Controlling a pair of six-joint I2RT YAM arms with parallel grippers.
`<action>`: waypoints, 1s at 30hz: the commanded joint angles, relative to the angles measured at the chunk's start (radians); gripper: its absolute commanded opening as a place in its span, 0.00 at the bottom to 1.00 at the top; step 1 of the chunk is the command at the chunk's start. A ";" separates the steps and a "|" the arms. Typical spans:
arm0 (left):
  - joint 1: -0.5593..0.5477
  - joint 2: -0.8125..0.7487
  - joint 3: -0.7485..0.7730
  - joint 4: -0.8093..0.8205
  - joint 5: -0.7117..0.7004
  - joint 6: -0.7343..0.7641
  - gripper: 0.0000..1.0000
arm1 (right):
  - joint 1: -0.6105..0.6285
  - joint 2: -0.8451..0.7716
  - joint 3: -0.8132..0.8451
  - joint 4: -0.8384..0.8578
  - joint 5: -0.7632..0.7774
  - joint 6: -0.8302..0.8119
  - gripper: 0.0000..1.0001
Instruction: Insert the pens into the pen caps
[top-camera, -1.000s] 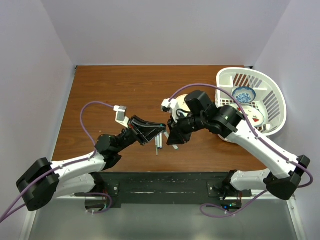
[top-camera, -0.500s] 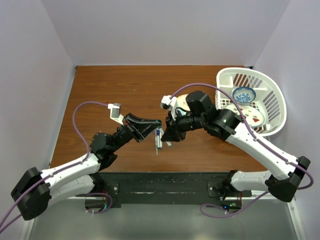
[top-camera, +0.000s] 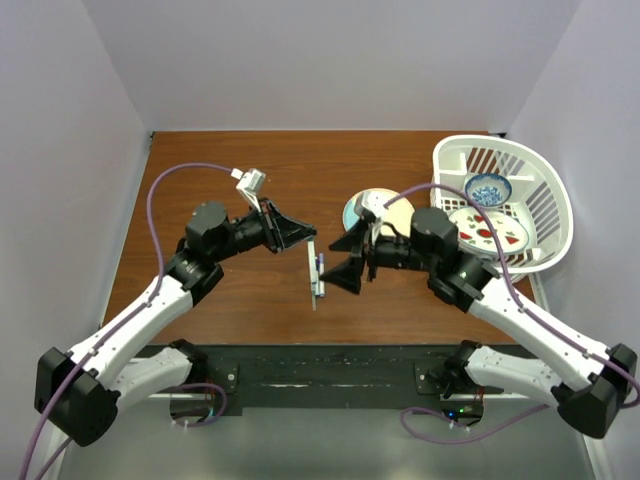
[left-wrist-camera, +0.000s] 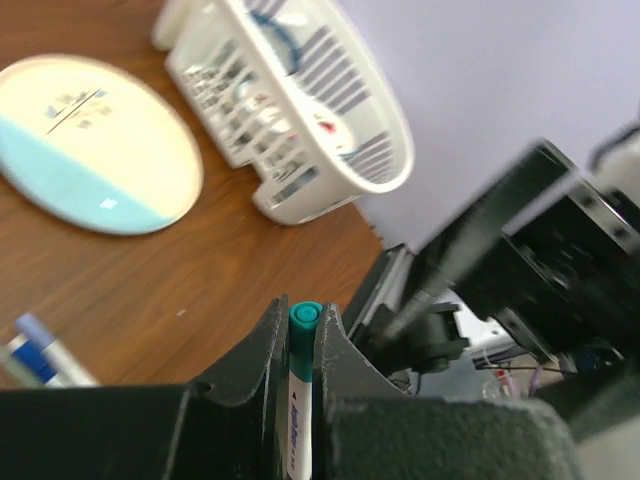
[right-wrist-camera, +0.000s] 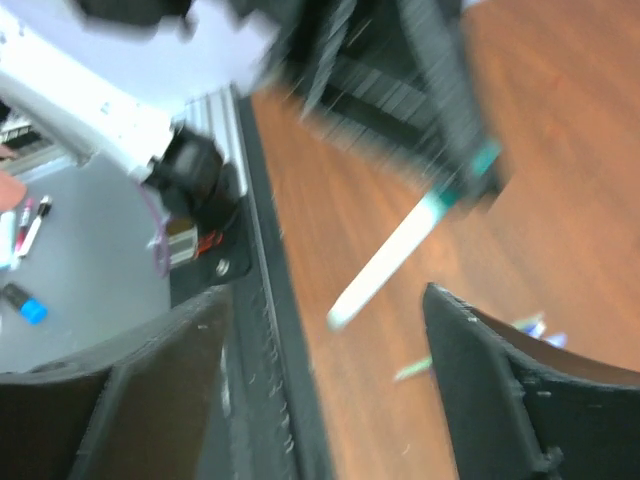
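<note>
My left gripper (top-camera: 304, 236) clamps a pen (left-wrist-camera: 298, 420) wearing its green cap (left-wrist-camera: 305, 318); my right gripper (top-camera: 349, 258) gapes wide, empty. Two blue-capped pens (left-wrist-camera: 38, 345) lie on the table (top-camera: 200, 180), probably finished too, though blurred.

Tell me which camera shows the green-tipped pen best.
The left wrist view: the green-tipped pen is sharp and close, clamped in the left gripper. The right wrist view shows its full length but blurred; the top view shows only a thin sliver.
</note>
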 joint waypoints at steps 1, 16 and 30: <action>0.054 0.062 0.074 -0.182 -0.077 0.096 0.00 | 0.002 -0.139 -0.127 0.041 0.015 0.078 0.88; 0.068 0.429 0.005 -0.242 -0.376 0.118 0.04 | 0.001 -0.350 -0.118 -0.145 0.310 0.152 0.99; 0.071 0.448 0.116 -0.391 -0.479 0.172 0.69 | 0.002 -0.384 -0.064 -0.275 0.497 0.231 0.99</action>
